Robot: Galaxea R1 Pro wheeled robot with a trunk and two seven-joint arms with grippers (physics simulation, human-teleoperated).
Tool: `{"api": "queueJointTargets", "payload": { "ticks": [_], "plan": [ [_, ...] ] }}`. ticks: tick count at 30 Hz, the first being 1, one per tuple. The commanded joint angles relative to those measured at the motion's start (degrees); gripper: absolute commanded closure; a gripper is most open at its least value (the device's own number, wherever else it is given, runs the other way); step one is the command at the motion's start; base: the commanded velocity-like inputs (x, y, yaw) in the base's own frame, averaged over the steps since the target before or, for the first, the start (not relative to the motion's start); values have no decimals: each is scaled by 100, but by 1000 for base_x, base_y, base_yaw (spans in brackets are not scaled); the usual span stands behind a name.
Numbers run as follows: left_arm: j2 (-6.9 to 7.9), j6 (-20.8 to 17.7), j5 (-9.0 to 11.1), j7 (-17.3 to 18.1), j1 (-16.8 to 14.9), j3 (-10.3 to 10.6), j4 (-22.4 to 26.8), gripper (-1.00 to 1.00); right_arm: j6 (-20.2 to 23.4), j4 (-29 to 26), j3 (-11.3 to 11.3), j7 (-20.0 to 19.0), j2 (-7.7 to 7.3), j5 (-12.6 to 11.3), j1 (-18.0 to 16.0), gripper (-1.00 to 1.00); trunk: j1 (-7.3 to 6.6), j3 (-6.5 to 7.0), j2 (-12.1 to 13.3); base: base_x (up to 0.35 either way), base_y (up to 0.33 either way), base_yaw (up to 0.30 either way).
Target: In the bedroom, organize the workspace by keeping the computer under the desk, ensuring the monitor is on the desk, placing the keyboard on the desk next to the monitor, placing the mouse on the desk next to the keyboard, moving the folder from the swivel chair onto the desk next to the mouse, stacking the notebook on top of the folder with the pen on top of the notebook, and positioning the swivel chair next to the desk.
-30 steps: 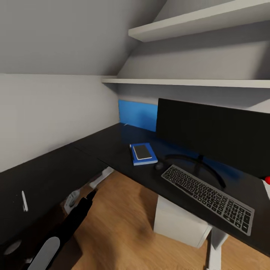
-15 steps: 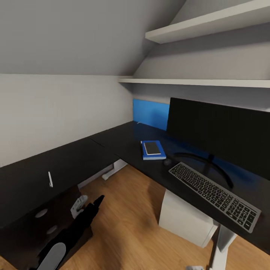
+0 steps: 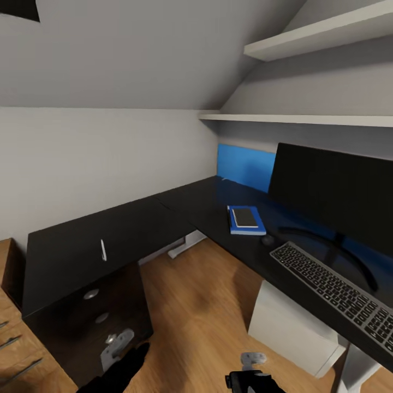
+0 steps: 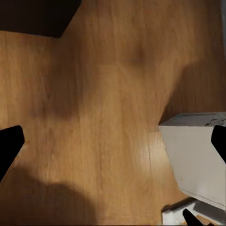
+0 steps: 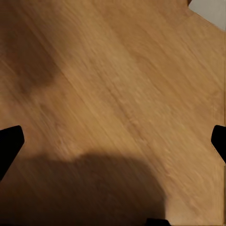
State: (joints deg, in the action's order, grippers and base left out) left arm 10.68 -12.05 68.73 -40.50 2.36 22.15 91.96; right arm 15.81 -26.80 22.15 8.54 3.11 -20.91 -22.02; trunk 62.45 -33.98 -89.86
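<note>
One notebook (image 3: 244,217) lies on the folder (image 3: 246,227); pen (image 3: 102,250) well apart

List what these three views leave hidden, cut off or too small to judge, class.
- Monitor: head view, right part cut by the frame edge.
- Keyboard: right end cut off likewise.
- Mouse: tiny dark blob against the black desk.
- Pen: too thin for detail.

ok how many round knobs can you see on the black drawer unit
3. The top knob sits highest on the drawer unit, the middle knob just below it, and the bottom knob lowest, near the left arm. More may be hidden lower down.
</note>
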Motion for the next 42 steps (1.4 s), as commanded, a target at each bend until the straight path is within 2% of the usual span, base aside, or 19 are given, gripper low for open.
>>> {"api": "queueJointTargets", "payload": {
  "ticks": [1, 3, 4, 7, 8, 9, 11, 14, 16, 24, 26, 28, 30, 35, 36, 42],
  "plan": [
    [7, -14, -19, -108, 100, -7, 6, -100, 55, -29, 50, 194, 45, -60, -23, -100, 0, -4, -3, 0, 0, 279],
    [15, -12, -152, -216, 280, -24, 0, -100, 99, -58, 54, 446, 148, -61, -54, -100, 0, -5, -3, 0, 0, 279],
    [21, -5, -334, -291, 422, -28, -4, -100, 127, -80, 57, 638, 246, -60, -74, -100, 0, -5, -3, 0, 0, 279],
    [26, 4, -676, -378, 649, -11, -15, -100, 160, -215, 66, 840, 366, -56, -95, -100, 0, -5, -3, 0, 0, 279],
    [27, 7, -727, -385, 700, -7, -21, -100, 167, -275, 71, 867, 381, -56, -98, -100, 0, -5, -3, 0, 0, 279],
    [19, 15, -881, -417, 962, -3, -224, -100, 541, -855, 389, 961, 414, -13, -103, -100, 0, -6, -3, 0, 0, 270],
    [8, 14, -896, -419, 996, -2, -266, -100, 813, -1108, 497, 984, 412, -1, -96, -100, 0, -7, -3, 0, 0, 269],
    [-21, 12, -885, -420, 1031, -16, -367, -100, 1425, -1857, 633, 1106, 407, 15, -70, -100, 0, -7, -3, 0, 0, 268],
    [-43, 14, -871, -413, 1046, -22, -532, -100, 1924, -2530, 685, 1362, 404, 17, -57, -100, 0, -7, -3, 0, 0, 275],
    [-58, 18, -864, -399, 1054, -18, -649, -100, 2364, -3281, 736, 1806, 404, 20, -39, -100, 0, -8, -3, 0, 0, 278],
    [-49, 19, -904, -399, 1055, -19, -588, -100, 2840, -4289, 763, 1895, 402, 28, -9, -100, 0, -8, -3, 0, 0, 280],
    [-39, 19, -911, -407, 1059, -17, -501, -100, 3094, -4747, 832, 1902, 398, 50, 31, -100, 0, -8, -3, 0, 0, 279],
    [-34, 19, -919, -418, 1067, -18, -403, -100, 3518, -5559, 1097, 1934, 399, 167, 113, -100, 0, -8, -3, 0, 0, 277],
    [-58, 19, -912, -429, 1066, -31, -381, -100, 3764, -6007, 1270, 2127, 487, 324, 84, -100, 0, -8, -3, 0, 0, 279],
    [-58, 19, -911, -430, 1065, -36, -381, -100, 3793, -6012, 1287, 2185, 544, 340, 22, -100, 0, -8, -3, 0, 0, 281],
    [-58, 19, -939, -422, 1065, 1, -380, -100, 3833, -6004, 1308, 2274, 618, 363, -111, -100, 0, -8, -3, 0, 0, 279]
  ]
}}
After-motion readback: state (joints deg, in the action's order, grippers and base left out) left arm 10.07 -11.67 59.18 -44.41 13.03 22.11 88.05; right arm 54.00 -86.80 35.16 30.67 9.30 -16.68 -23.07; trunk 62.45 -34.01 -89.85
